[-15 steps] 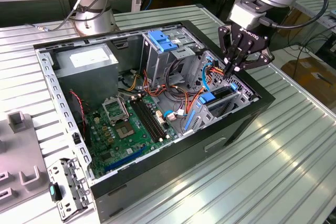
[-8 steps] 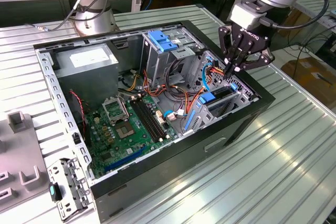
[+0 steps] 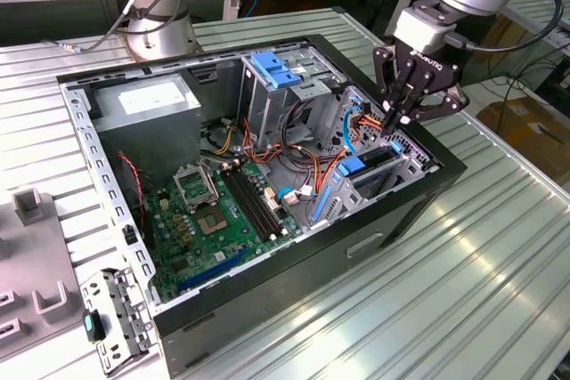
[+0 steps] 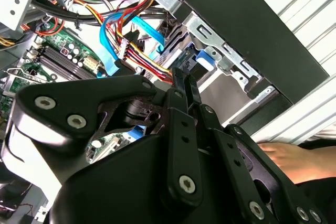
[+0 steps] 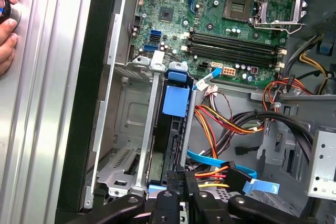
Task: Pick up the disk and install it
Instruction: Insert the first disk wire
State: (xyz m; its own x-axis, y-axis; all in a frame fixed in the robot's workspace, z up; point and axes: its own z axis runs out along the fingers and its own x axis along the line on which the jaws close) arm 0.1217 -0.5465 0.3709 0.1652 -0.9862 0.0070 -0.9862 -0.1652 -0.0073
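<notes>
One pincer [image 3: 405, 116] closed over seated disk [image 5: 175, 129]

My black claw [image 4: 185, 80] filling the lower frame, fingers pressed together, tips at coloured cables [image 4: 137, 51], green board [image 4: 58, 59] upper left, a hand [image 4: 299, 161] lower right

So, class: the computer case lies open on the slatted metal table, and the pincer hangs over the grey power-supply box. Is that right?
Not quite. The case does lie open on the slatted metal table, but the pincer hangs over the drive cage at the exterior view's right. The grey power-supply box sits at the opposite end of the case. The exterior view shows this.
</notes>
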